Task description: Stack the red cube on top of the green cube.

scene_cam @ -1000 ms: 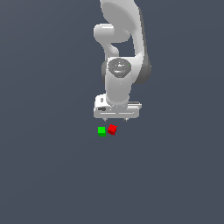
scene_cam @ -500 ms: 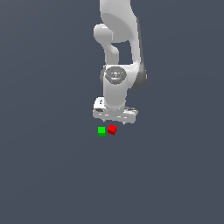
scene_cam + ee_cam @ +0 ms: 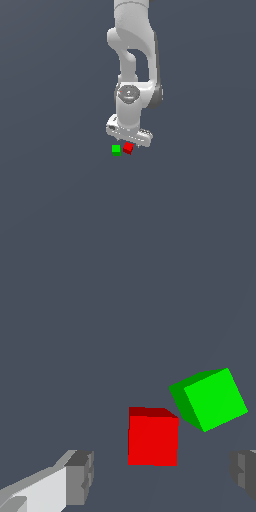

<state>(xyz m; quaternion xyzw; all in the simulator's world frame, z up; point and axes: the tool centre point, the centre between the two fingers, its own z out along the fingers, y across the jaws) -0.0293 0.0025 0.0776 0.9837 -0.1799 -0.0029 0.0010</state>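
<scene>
**Stacking not yet begun; grasp pending**

In the exterior view, the small matte green cube (image 3: 116, 149) sits just left of the small matte red cube (image 3: 128, 148), both on the floor. The white gripper (image 3: 160, 476) hovers above the red cube, fingers spread wide, holding nothing. Grasp, lift and placement all remain.

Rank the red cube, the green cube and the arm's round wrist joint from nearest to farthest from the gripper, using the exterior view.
1. Red cube, right below the gripper.
2. Green cube, beside the red one toward the exterior view's left.
3. Round wrist joint, well above.
</scene>
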